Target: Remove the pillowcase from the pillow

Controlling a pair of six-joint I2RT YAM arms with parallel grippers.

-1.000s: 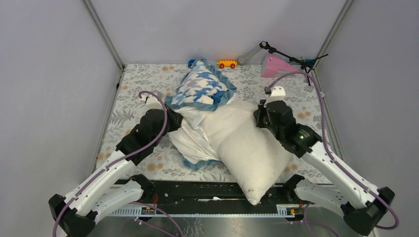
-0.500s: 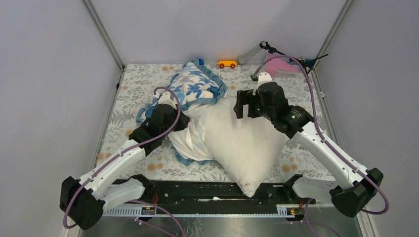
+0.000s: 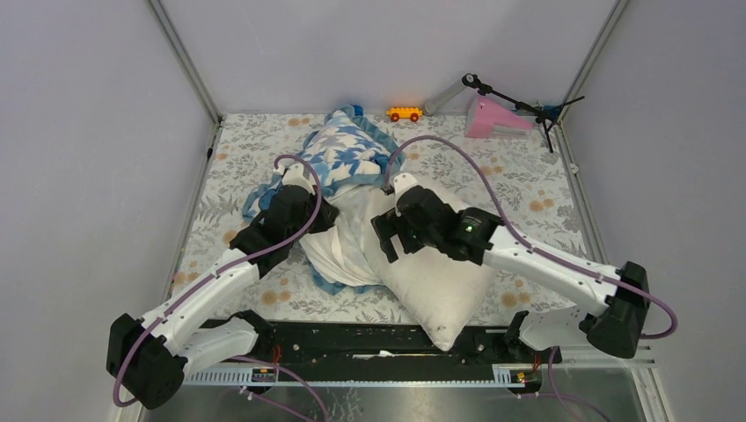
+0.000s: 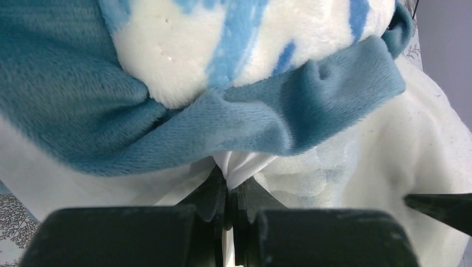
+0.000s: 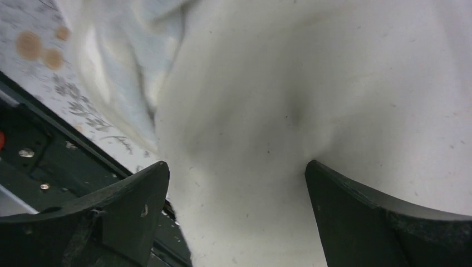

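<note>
Heads up on where you're at: the pillowcase (image 3: pixel 347 154) is bunched up left of centre on the floral table cloth (image 3: pixel 528 185). Its printed end points at the far edge and its white side is scrunched against the pillow (image 3: pixel 440 272). The pillow lies diagonally, with 1 corner poking over the near edge. I can't tell how much of its far end is tucked inside.

Your left gripper (image 4: pixel 229 192) is pinched tight on a small fold of the case's white fabric, just under the blue edging. Your right gripper (image 5: pixel 236 172) is spread wide over the plump middle of the pillow, gripping nothing. I can't tell if the 2 fingers actually touch it.

Handling-wise, I'd say both things are light and squashy. The case is limp plush, so it'll stretch and bunch rather than slide, and a thin pinch like that could slip. The thick blue hem looks like the safer hold. The pillow will probably drag along unless you take a deep bite into its body or pin it down.
</note>
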